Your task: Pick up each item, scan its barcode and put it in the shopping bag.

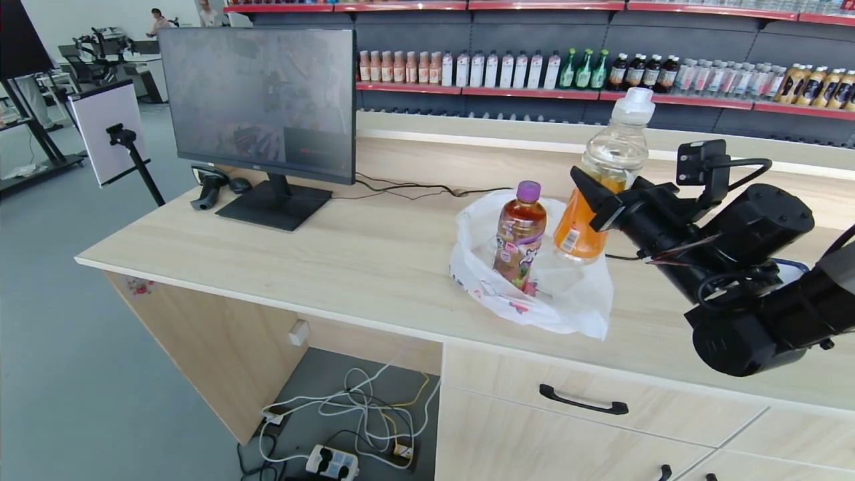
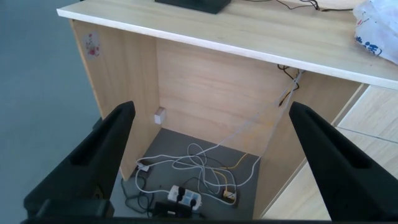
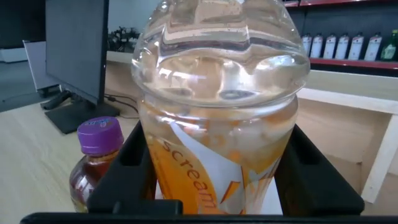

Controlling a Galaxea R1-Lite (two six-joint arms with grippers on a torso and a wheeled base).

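nearest, down in front of the bench (image 1: 361,254), the left claw (image 2: 211,109) hangs with its fingers spread wide and nothing between them. it faces the open knee-space where cables and a power strip (image 2: 183,196) lie on the floor, parked out of the way, i'd guess, so the other arm has room.

up on the bench the white shopping bag (image 1: 574,300) sits slumped open, mouth upward, ready to take things from above. a purple-capped bottle (image 1: 520,230) stands inside it, leaning a little against the loose plastic.

just beside that bottle the right claw (image 1: 598,197) is clamped round the middle of the orange drink bottle (image 1: 611,157). it holds it nearly upright, cap up, at the bag's right-hand rim. from the height and place i'd judge it is about to be lowered in. whether its base touches the bag i cannot tell.

farther left stand the monitor (image 1: 260,100) and, by its foot, the handheld scanner (image 1: 208,187), well apart from the bag. behind all, store shelves (image 1: 534,67) carry rows of bottles.
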